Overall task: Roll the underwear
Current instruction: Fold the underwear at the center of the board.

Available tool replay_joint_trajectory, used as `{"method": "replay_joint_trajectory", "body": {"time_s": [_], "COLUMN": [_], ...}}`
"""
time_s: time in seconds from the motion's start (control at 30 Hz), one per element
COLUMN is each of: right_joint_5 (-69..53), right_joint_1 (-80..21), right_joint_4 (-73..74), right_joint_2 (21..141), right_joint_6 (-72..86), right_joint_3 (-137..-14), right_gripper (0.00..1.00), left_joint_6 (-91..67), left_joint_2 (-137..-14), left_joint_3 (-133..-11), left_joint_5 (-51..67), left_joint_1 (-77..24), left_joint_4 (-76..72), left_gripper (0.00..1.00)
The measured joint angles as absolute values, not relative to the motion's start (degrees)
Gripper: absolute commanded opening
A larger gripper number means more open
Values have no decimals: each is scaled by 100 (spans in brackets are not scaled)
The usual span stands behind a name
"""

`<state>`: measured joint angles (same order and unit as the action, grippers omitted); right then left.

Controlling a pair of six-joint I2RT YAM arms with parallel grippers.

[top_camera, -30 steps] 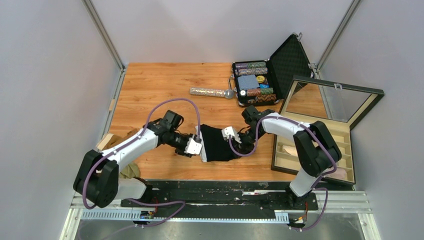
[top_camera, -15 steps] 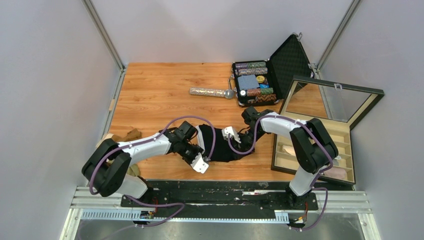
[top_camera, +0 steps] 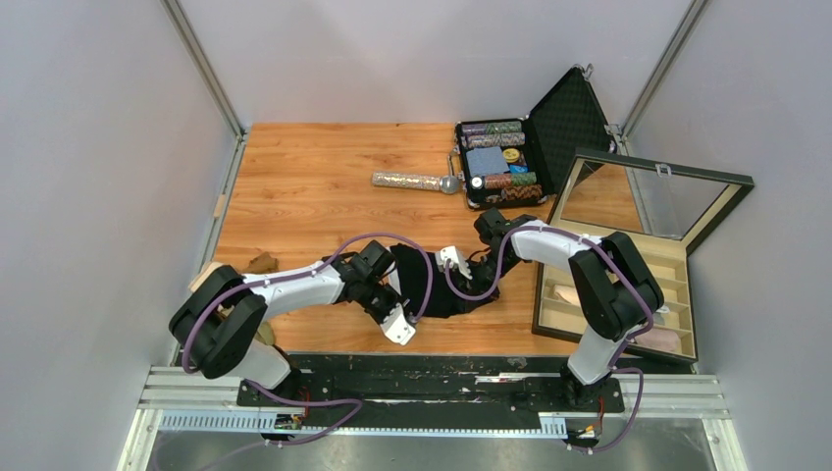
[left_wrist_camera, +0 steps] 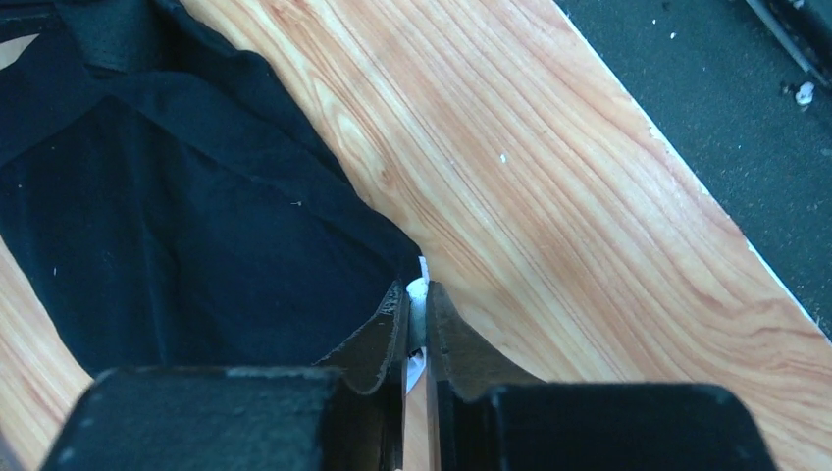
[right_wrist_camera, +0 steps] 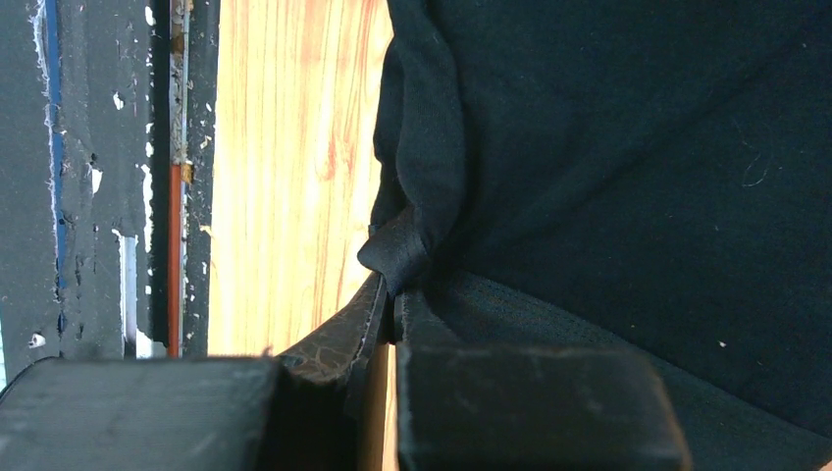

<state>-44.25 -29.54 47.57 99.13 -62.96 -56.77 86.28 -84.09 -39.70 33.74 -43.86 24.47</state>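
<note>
Underwear, the black pair (top_camera: 443,287), lies on the table (top_camera: 294,177) just left of the divided box (top_camera: 542,304), held at two points. The left gripper (left_wrist_camera: 417,294) is pressed together on one thin corner beside a white tag (left_wrist_camera: 413,371), and the right gripper (right_wrist_camera: 388,285) pinches a bunched fold of hem. The corner bite looks slight, so a firm pull could slip it free and let any roll fall open. Both arms crowd over the cloth, and their purple cables (top_camera: 380,235) could snag it. Well left of the box waits a brown garment (top_camera: 260,263). Behind the underwear sit a chip case (top_camera: 500,162) and a glittery microphone (top_camera: 412,181), neither in the way.
</note>
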Motion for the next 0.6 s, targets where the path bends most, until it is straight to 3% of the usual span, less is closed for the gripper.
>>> {"method": "replay_joint_trajectory", "body": {"time_s": [0.03, 0.1, 0.27, 0.6], "right_joint_5": [-4425, -4425, -4466, -4790], "right_joint_1": [-2954, -2947, -2928, -2620], "right_joint_4": [4755, 4755, 4991, 6145], "right_joint_2": [9913, 9913, 9913, 10057], "right_joint_6": [-6274, -6243, -6235, -6202], "right_joint_3": [-5677, -5677, -5780, -6689], "right_gripper": [1, 1, 1, 0], "left_joint_6": [8600, 8525, 8337, 7314], "left_joint_2": [-8409, -8407, -8403, -9290], "left_joint_3": [-3970, -3986, -4322, -6326], "left_joint_5": [3339, 3253, 3214, 4289], "left_joint_1": [-4388, -4381, -4066, -2882], "left_joint_4": [2445, 2460, 2928, 4696], "left_gripper": [2, 0, 0, 0]}}
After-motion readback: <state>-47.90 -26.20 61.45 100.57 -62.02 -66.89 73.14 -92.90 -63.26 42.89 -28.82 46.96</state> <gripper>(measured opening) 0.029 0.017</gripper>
